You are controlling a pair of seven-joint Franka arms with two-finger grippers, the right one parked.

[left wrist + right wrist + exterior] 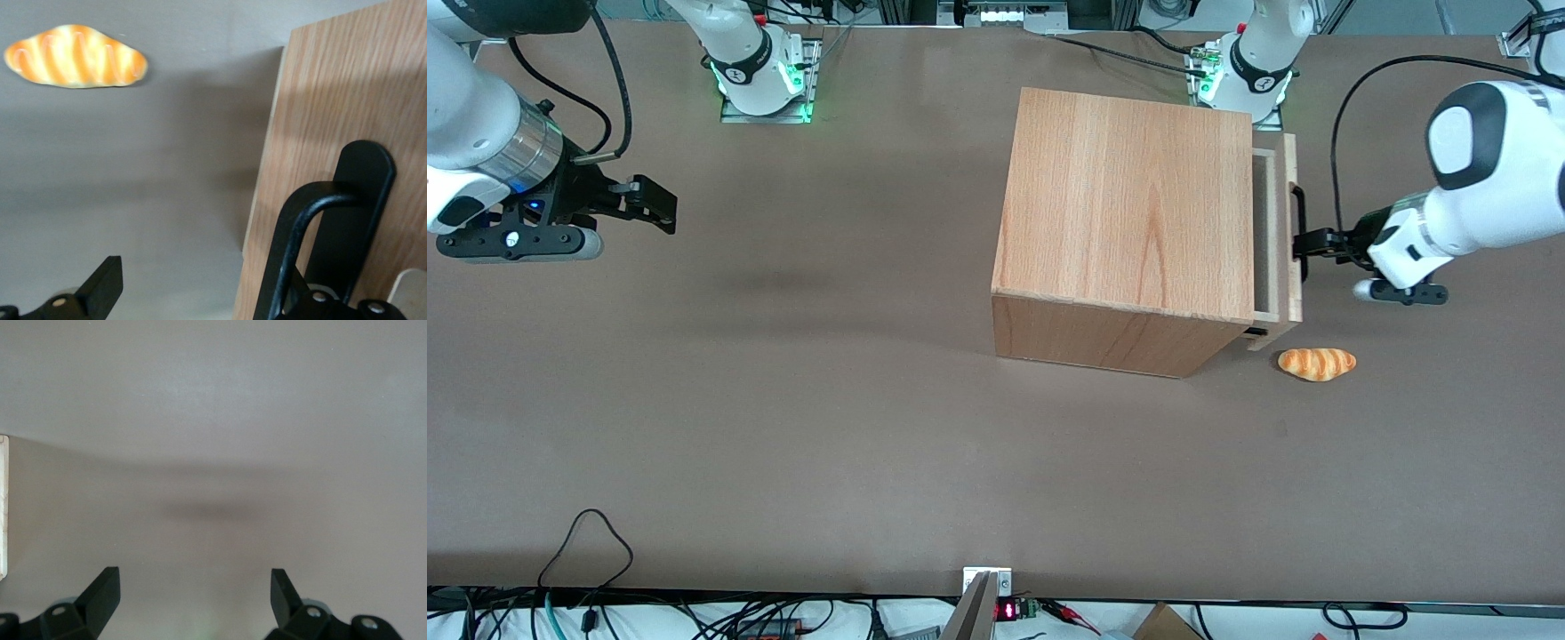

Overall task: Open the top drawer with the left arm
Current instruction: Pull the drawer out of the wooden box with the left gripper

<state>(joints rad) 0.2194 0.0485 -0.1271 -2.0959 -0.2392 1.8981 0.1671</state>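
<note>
The top drawer [1288, 178] stands pulled a little way out of the wooden cabinet [1129, 213], with a narrow gap of its paler inner boards showing. Its slim black bar handle [1299, 222] runs along the flat front panel [347, 100]. My left arm's gripper [1304, 244] is right at that handle [293, 233], in front of the drawer. Its fingers stand wide apart: one black finger [103, 283] hangs free over the table, while the other is hidden at the handle bar. Nothing is clamped between them.
A striped orange bread roll [1317, 364] [75, 56] lies on the brown table [783, 400], in front of the drawer and nearer the front camera than the gripper. Black cables trail from the arm bases at the table's back edge.
</note>
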